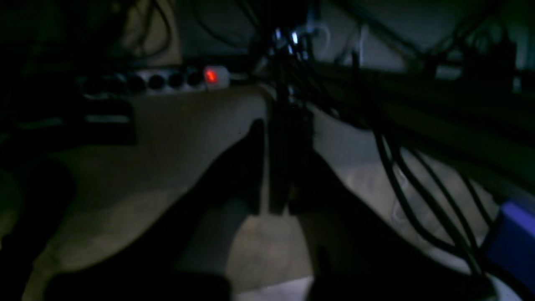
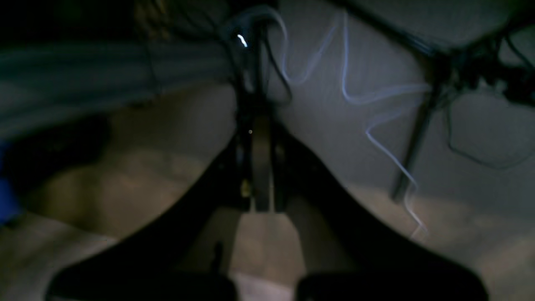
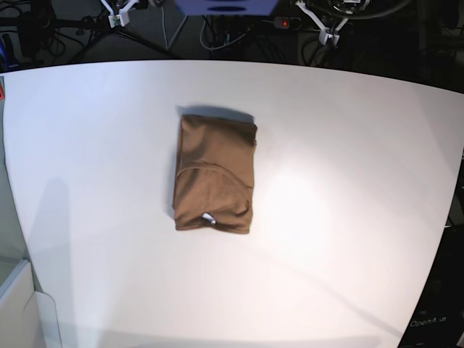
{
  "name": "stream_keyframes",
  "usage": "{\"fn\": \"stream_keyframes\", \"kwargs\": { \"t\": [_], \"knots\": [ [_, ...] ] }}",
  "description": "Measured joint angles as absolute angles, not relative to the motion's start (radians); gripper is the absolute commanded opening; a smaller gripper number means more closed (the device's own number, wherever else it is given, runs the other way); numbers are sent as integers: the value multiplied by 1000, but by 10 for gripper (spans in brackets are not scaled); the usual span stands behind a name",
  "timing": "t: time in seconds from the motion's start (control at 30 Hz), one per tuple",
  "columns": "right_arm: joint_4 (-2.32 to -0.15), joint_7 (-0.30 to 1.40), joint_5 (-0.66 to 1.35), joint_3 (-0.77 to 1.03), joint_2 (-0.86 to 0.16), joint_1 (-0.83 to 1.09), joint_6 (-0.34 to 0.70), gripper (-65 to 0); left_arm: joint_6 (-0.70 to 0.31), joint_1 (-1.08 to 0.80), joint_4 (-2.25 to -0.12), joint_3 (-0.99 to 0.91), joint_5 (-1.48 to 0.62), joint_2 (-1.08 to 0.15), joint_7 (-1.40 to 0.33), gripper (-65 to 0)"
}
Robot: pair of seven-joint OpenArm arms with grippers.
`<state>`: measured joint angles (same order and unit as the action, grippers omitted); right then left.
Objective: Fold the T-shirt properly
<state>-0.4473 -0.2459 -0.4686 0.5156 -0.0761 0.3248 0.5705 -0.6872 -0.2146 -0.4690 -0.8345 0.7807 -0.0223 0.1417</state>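
On the white tabletop (image 3: 348,181) the T-shirt (image 3: 214,174) lies as a compact folded rectangle near the middle, its neckline and small white label showing at the near edge, with neither arm over it. Both wrist views are dim and look toward cables and a power strip (image 1: 159,79); the left hand (image 1: 278,167) and the right hand (image 2: 259,167) each have their fingers together and hold nothing. The fold looks finished, so the main risk I see is a needless reach dragging a layer and loosening the bundle.
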Motion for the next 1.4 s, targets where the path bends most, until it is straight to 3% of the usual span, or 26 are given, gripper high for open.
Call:
{"fn": "stream_keyframes", "kwargs": {
  "t": [0.27, 0.5, 0.67, 0.83, 1.13, 1.4],
  "knots": [
    [-98, -358, -516, 517, -150, 148, 347, -649, -687, -143, -255, -834, 959, -31, 251, -625],
    [-62, -358, -518, 521, -157, 138, 187, -649, -450, -87, -154, -834, 1021, -31, 247, -622],
    [-60, -357, -514, 527, -157, 134, 81, -646, -358, -33, -96, -834, 1024, -36, 189, -621],
    [-60, -355, -426, 537, -154, 134, 73, -646, -351, 4, -84, -836, 1021, -27, 84, -621],
    [-59, -356, -405, 536, -148, 134, 73, -646, -242, 11, -83, -842, 1013, -26, 89, -619],
    [-59, -356, -408, 536, -134, 138, 65, -646, -247, 14, -82, -841, 709, -33, 14, -619]
  ]
}}
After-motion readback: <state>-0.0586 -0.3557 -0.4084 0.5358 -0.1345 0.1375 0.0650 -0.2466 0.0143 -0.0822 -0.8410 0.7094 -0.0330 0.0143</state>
